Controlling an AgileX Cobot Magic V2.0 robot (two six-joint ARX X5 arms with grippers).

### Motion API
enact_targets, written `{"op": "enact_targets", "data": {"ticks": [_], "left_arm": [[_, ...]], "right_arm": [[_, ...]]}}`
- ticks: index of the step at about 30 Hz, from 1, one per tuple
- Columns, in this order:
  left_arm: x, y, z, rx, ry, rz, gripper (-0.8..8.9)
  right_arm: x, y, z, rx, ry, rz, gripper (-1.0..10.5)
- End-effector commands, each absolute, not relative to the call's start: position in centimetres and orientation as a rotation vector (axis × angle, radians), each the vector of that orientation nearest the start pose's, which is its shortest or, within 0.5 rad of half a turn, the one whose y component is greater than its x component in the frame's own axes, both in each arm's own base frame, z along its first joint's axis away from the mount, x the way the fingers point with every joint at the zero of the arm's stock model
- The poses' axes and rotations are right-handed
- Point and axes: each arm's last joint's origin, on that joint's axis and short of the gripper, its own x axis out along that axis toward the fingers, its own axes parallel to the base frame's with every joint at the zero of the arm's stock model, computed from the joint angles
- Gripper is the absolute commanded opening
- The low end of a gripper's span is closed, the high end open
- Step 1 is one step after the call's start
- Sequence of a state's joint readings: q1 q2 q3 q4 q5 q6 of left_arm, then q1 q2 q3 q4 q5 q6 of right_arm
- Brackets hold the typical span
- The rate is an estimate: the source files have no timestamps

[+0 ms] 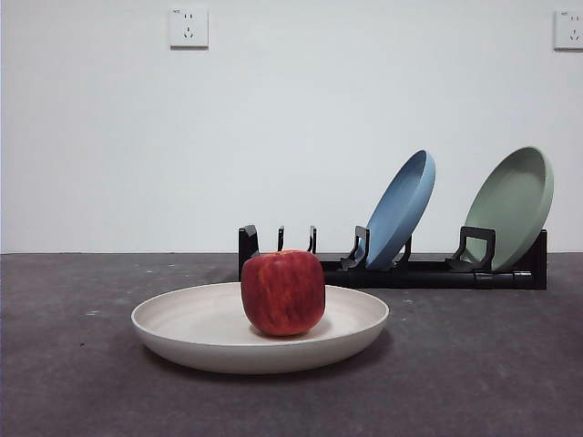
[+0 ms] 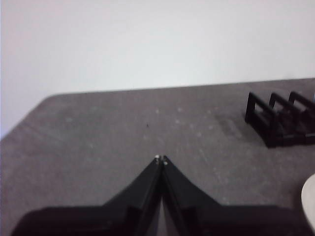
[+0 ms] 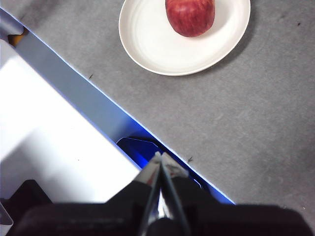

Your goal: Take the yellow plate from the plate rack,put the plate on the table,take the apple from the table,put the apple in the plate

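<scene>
I find the apple point(image 1: 283, 292) resting in the yellow plate point(image 1: 182, 328), which lies flat on the table point(image 1: 474, 364) in front of the plate rack point(image 1: 428, 271). Left pincer point(image 2: 161, 159) and right pincer point(image 3: 160, 156) are pressed together, empty, away from the plate. I judge the final step complete; no further move needed.

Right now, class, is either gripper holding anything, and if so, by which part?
Nothing is held. The left gripper and right gripper are both shut and empty; the apple sits free in the yellow plate.
</scene>
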State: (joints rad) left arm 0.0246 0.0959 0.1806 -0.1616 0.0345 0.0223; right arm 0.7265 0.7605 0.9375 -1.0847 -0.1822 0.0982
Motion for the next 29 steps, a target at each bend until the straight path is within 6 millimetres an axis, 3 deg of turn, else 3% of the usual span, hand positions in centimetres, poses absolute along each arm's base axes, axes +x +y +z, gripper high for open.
{"op": "enact_targets", "data": {"ticks": [1, 12, 29], "left_arm": [[9.5, 0.2, 18.9, -0.011, 0.078, -0.007, -0.03], [9.7, 0.2, 15.0, -0.084, 0.146, -0.002, -0.03], [9.6, 0.2, 14.7, -0.094, 0.179, 0.006, -0.03]], "right_arm": [[8.5, 8.2, 31.2, -0.159, 0.94, 0.794, 0.0], [8.5, 8.2, 31.2, -0.159, 0.94, 0.794, 0.0], [8.5, 8.3, 31.2, -0.159, 0.94, 0.794, 0.0]]}}
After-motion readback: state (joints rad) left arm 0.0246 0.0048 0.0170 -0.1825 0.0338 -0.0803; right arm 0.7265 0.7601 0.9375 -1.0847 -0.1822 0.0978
